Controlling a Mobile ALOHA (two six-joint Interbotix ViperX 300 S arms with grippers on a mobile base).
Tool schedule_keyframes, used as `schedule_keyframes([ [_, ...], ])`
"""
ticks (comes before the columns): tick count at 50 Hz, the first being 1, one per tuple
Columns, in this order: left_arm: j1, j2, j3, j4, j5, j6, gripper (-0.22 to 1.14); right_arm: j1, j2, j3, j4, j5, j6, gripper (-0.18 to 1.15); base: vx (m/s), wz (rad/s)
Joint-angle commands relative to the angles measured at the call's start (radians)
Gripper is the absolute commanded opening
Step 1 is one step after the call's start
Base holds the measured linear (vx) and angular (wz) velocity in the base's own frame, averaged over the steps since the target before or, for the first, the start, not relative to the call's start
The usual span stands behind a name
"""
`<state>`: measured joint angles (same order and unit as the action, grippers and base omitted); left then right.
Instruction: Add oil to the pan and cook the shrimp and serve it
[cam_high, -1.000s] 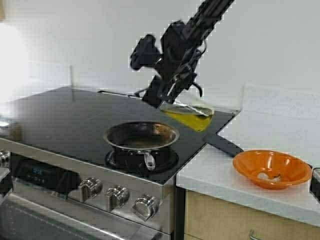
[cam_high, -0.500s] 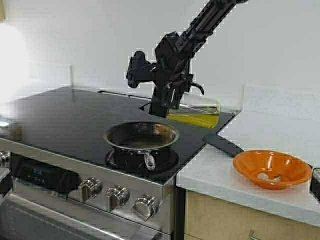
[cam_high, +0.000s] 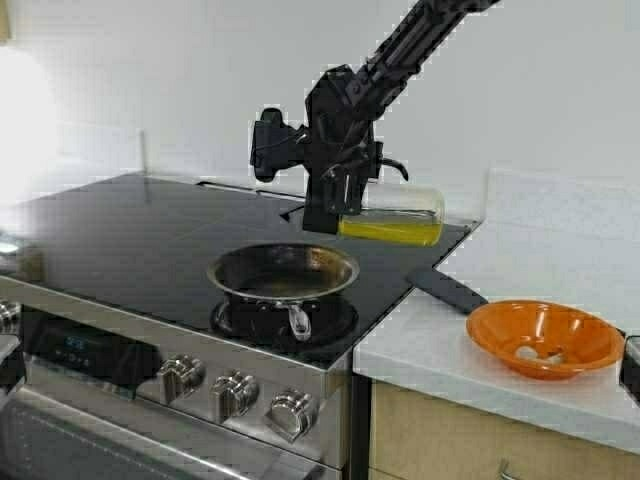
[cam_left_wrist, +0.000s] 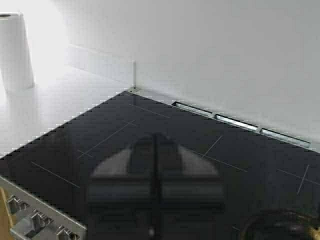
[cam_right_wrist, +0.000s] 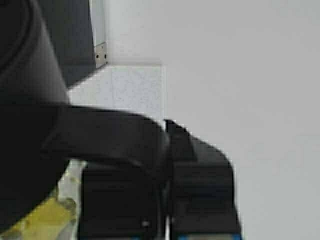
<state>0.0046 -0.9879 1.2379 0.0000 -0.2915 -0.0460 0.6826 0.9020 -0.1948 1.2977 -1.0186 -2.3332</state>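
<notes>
While tipped, jug (cam_high: 398, 215) lid hidden behind right gripper (cam_high: 335, 205).

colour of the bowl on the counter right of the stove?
Orange bowl, clearest in the high view.

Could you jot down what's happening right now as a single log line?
step: pouring oil | right gripper: holds oil jug on its side above pan | left gripper: shut, idle | shrimp: in orange bowl

Left gripper (cam_left_wrist: 155, 192) fingers pressed together above black cooktop (cam_left_wrist: 200, 145); paper towel roll (cam_left_wrist: 15, 50) on counter.
</notes>
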Motion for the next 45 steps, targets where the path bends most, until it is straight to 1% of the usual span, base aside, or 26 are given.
schedule_keyframes([
  [1,0.002,0.008,-0.009,-0.002,-0.005,-0.002,0.03,0.0,-0.034,-0.026,-0.026,-0.025,-0.006,0.07,0.0,0.0],
  [9,0.002,0.008,-0.009,-0.002,-0.005,-0.002,0.03,0.0,-0.035,-0.021,-0.034,-0.029,0.005,0.07,0.0,0.0],
  [13,0.002,0.008,-0.008,-0.003,-0.005,-0.002,0.03,0.0,-0.048,-0.026,0.006,-0.031,0.048,0.07,0.0,0.0],
  [16,0.002,0.008,-0.008,-0.003,-0.003,-0.002,0.03,0.0,-0.071,-0.031,0.063,-0.029,0.13,0.07,0.0,0.0],
  [21,0.002,0.008,-0.008,-0.003,-0.005,-0.002,0.03,0.0,-0.129,-0.02,0.127,-0.014,0.311,0.07,0.0,0.0],
  [29,0.002,0.008,-0.008,-0.003,-0.005,-0.009,0.03,0.0,-0.232,0.084,0.135,0.066,0.535,0.07,0.0,0.0],
  [37,0.002,0.008,-0.005,-0.003,-0.005,-0.025,0.03,-0.003,-0.319,0.193,0.13,0.199,0.75,0.07,0.0,0.0],
  [45,0.002,0.008,-0.006,-0.003,-0.005,-0.025,0.03,-0.014,-0.377,0.236,0.12,0.288,0.908,0.07,0.0,0.0],
])
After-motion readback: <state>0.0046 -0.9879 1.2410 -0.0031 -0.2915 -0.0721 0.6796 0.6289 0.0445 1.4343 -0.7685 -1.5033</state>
